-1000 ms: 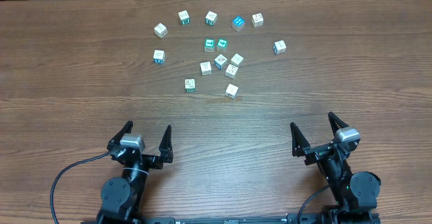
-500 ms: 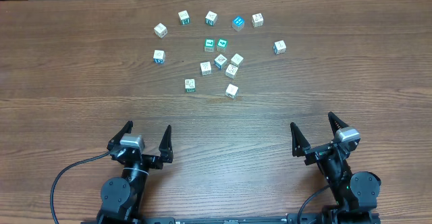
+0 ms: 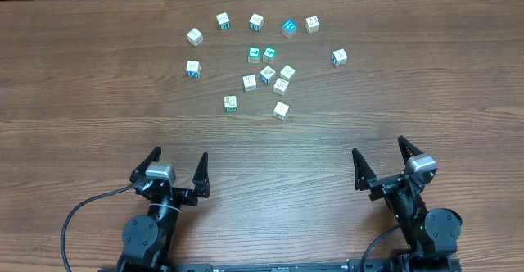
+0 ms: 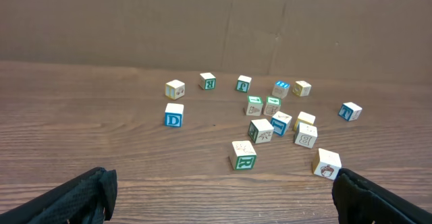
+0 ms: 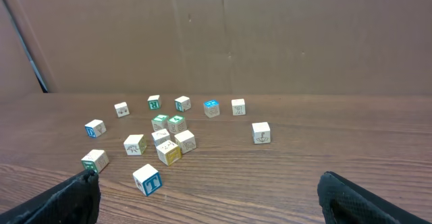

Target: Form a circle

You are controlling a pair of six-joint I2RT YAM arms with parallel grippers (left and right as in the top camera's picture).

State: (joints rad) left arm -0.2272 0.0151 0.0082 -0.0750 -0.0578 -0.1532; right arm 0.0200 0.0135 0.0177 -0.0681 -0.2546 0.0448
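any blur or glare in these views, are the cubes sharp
Overhead: even light, no glare, cubes small but crisp. Left wrist: cubes sharp, fingers dark and soft. Right wrist: same, fingers blurred in the corners.

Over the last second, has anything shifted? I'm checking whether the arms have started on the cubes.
Nothing visibly changed. The cubes lie scattered where they were, and the left gripper and right gripper remain open, well short of them, holding nothing.

We get bright, even light from above. The cubes (image 3: pixel 267 74) throw short, soft shadows on the table (image 3: pixel 82 100). Far cubes stay sharp, and the wood grain reads clearly.
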